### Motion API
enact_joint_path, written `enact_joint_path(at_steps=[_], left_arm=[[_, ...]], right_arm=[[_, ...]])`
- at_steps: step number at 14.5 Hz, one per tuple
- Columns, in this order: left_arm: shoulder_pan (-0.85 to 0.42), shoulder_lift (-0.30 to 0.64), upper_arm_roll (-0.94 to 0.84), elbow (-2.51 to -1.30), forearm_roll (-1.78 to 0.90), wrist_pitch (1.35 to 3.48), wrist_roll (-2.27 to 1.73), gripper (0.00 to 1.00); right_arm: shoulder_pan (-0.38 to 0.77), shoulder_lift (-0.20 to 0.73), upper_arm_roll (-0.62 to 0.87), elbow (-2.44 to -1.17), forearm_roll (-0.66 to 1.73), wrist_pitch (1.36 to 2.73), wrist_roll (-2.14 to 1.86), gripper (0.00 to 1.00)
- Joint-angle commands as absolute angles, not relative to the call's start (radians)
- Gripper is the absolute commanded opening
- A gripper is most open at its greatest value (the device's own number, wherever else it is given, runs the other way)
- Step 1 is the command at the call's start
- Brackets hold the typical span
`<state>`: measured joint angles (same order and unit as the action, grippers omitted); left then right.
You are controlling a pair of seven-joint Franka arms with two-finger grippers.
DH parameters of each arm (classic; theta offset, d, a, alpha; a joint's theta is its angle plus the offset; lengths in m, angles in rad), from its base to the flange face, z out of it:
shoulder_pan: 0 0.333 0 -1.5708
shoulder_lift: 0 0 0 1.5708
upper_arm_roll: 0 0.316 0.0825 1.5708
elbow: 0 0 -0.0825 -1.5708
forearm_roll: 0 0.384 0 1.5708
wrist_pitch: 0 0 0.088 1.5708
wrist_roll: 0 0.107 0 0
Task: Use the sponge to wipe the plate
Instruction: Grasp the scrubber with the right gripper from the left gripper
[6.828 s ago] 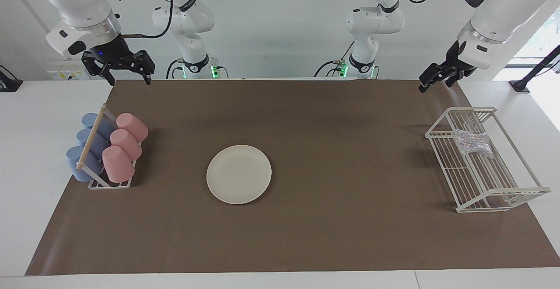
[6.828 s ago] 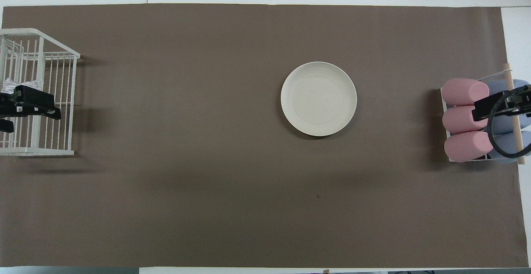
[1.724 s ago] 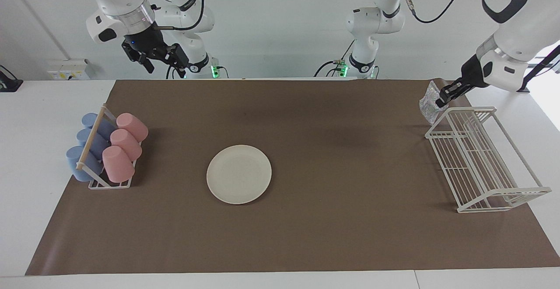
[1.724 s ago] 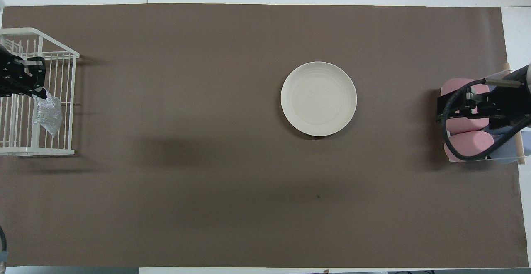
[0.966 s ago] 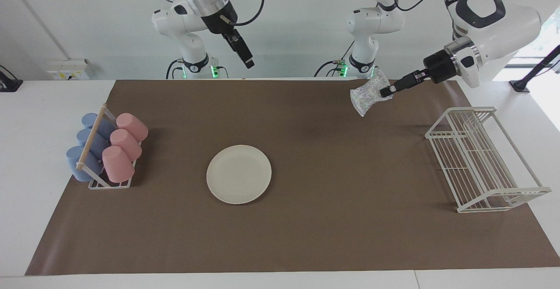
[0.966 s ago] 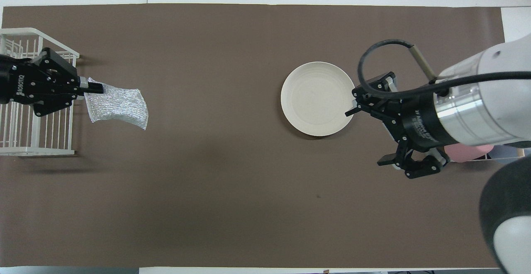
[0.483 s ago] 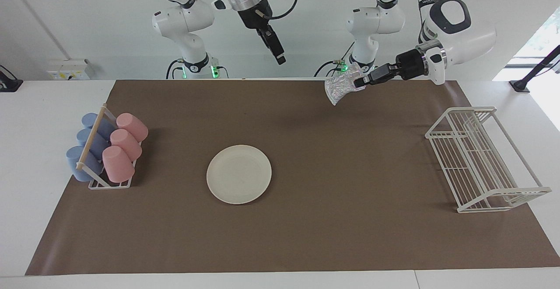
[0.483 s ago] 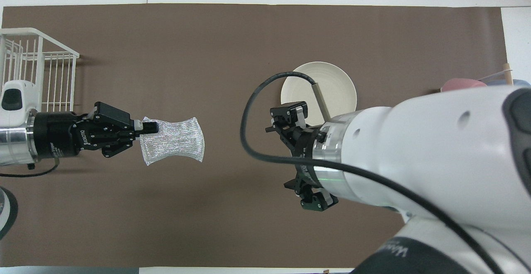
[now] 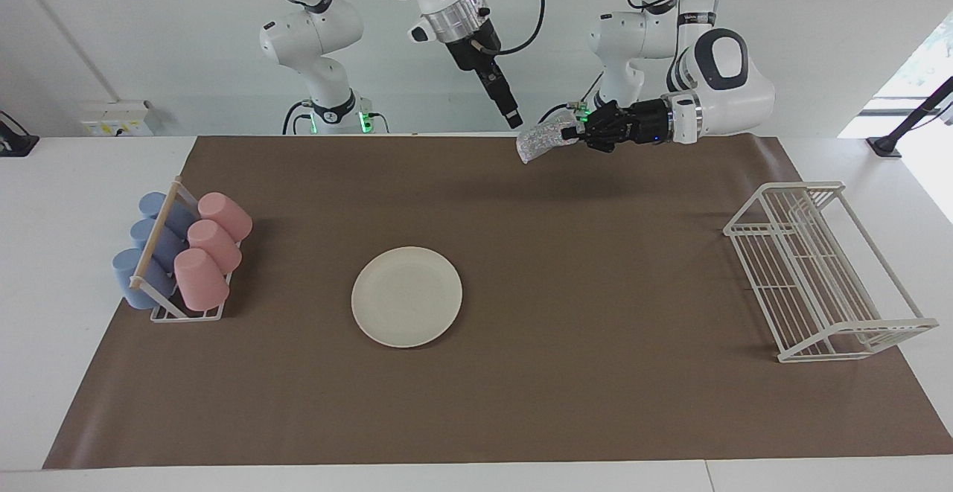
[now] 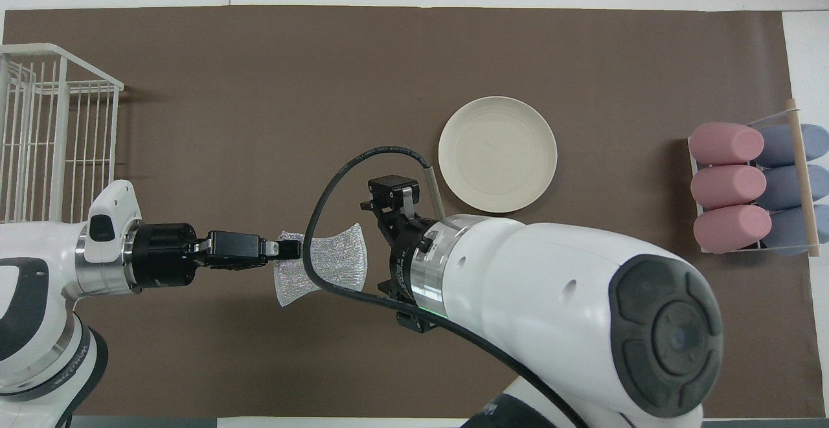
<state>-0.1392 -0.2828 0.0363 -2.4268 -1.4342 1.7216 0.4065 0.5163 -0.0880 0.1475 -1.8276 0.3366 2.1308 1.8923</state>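
Since a moment ago both my arms have swung inward above the robots' edge of the brown mat (image 9: 566, 269), and the sponge (image 9: 537, 141) has travelled with my left gripper (image 9: 572, 133) away from the white wire rack (image 9: 823, 269), which now stands bare at the left arm's end of the surface (image 9: 45, 254). Left jaws are pressed together on one edge of the sponge, so the silvery pad hangs out sideways from them in the air. Seen from overhead, the sponge (image 10: 322, 262) sits between my left gripper (image 10: 291, 249) and my right gripper (image 10: 393, 196). From the facing view my right gripper (image 9: 512, 118) points down, raised over the mat just beside the sponge, apart from it; its jaws are spread. Relative to the plate (image 9: 406, 296), both grippers are up in the air and touch nothing of it. The plate lies flat on the mat near its middle, with the cup rack (image 9: 179, 257) of pink and blue cups toward the right arm's end.
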Motion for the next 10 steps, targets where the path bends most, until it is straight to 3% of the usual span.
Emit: enact_joint_path(at_steps=[1,3,10], left_arm=[[-0.156,-0.325,0.051,-2.468,-1.454,1.723,0.423,0.0],[-0.16,-0.325,0.049,-2.468,-1.457,1.733,0.423,0.0],[-0.16,-0.328,0.049,-2.476,-1.463,1.736,0.422,0.0]], right_arm=[[0.544,-0.036,0.144,-1.864,0.351,2.203,1.913,1.0],[0.593,0.012,0.144,-1.864,0.354,2.259,1.949,1.0],[0.632,0.012,0.146,-1.864,0.356,2.267,2.028,1.0]])
